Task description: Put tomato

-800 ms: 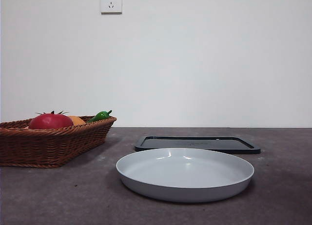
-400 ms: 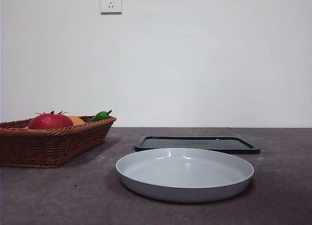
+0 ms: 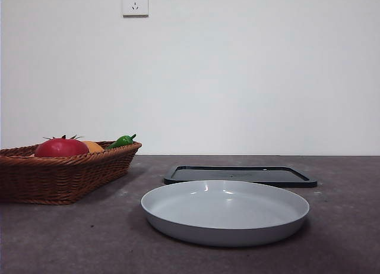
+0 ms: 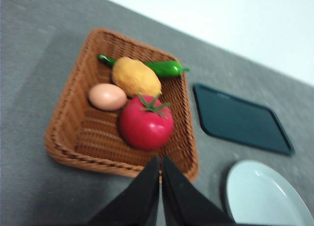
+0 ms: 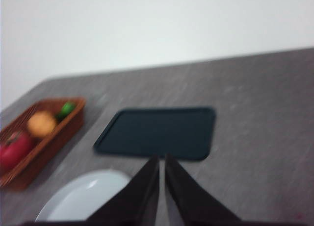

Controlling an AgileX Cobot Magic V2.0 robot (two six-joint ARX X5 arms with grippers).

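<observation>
Nothing on the counter (image 3: 71, 238) has moved since the earlier front frames: tomato, basket and plate sit exactly where they were, and neither arm shows in the front view.

Your tomato (image 4: 145, 123) lies in the basket (image 4: 68, 138), on the side towards the plate. It touches the yellow fruit (image 4: 136, 77) and sits just beside the egg (image 4: 107, 96); the pepper (image 4: 164, 67) lies behind the yellow fruit against the far wall. In the front view the tomato (image 3: 61, 147) rises just above the basket rim (image 3: 77, 160).

Judge it as glossy, round and probably slippery, likely a light, stiff model fruit. You should take it across its widest part, from above, with the jaws either side of the green stem. Mind the yellow fruit pressed against it, since a jaw has little room on that side.

The left tool (image 4: 160, 167) hangs short of the basket, on its near side, pointing at the tomato, with its jaws clenched together and holding nothing. You will need to spread them before you descend. The right tool (image 5: 161, 164) waits well apart, short of the dark tray (image 5: 157, 132), also pressed closed and empty.

The white plate (image 3: 225, 217) stands in front of the tray (image 3: 240, 175) and looks the likely place to set the tomato down, though the task does not say so.
</observation>
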